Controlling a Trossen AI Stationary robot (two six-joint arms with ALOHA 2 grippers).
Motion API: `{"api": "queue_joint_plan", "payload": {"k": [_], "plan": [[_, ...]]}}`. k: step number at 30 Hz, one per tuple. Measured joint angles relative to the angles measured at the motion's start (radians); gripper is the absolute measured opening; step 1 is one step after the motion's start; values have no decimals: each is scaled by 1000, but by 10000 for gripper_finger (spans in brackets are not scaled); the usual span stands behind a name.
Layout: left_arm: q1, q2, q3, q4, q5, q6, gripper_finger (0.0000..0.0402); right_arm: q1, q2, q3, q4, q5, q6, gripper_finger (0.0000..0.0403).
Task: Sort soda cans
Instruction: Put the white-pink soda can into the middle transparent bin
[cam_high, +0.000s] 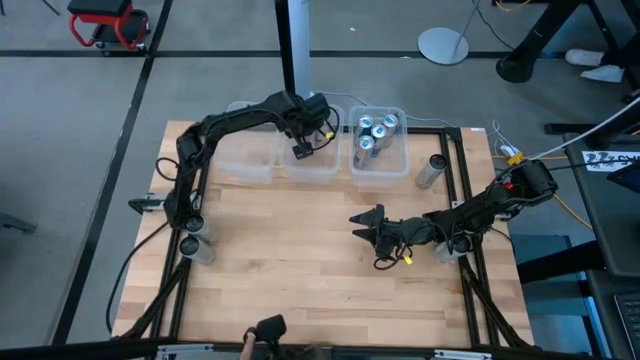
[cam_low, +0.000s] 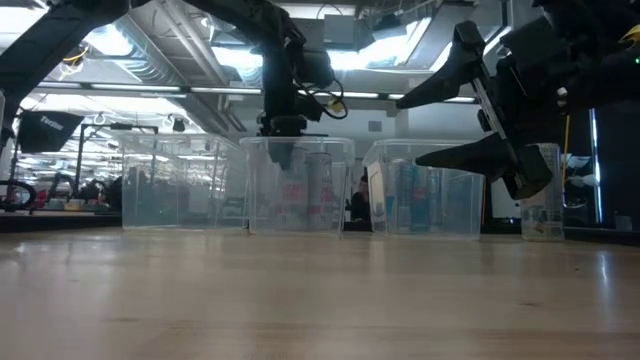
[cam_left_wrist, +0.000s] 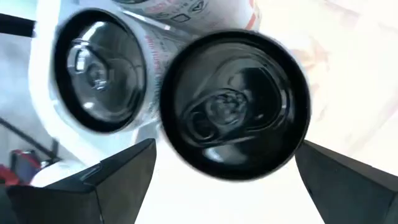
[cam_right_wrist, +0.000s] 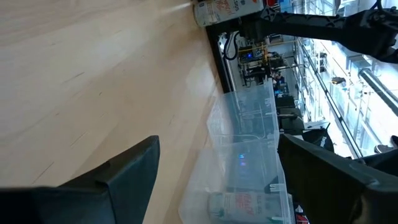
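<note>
While the left hand (cam_high: 302, 149) hangs over the middle bin (cam_high: 312, 150) at the far side of the bench (cam_high: 300, 270), the step in hand appears to be the delivery of a dark-topped can (cam_left_wrist: 233, 102) into that bin. The left wrist view shows this can end-on between the two fingers (cam_left_wrist: 106, 180), with a second dark-topped can (cam_left_wrist: 96, 78) just beside it. The fingers stand apart to either side of the nearer can; whether they press on its wall cannot be told, since the contact is hidden behind the can's rim. The low view places the hand at the bin's rim with cans standing inside below it.

The right hand (cam_high: 372, 228) waits low over the middle of the bench, fingers spread wide and holding nothing, as both the low view and its own wrist view confirm.

Disposition of cans:
- Teal-topped cans (cam_high: 375, 133) are gathered upright in the right-hand bin (cam_high: 398, 165).
- A loose can (cam_high: 432, 171) stands upright just beside that bin.
- Further cans (cam_high: 198, 246) stand near the left arm's base, and more (cam_high: 452, 245) near the right arm.

Judgement: if the can is not yet released, the left hand must let go and lift straight clear without catching the bin wall. Either hand must then go to a loose can.
</note>
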Motion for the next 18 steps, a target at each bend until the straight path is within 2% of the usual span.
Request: {"api": "queue_joint_plan", "payload": {"k": [9,18], "plan": [[-106,-28,147,-170,-13,-56,372,0,0,0,-2,0,0,326],[-328,-239,86,-172,-12,-188,372,0,0,0,4,-45,0,326]]}}
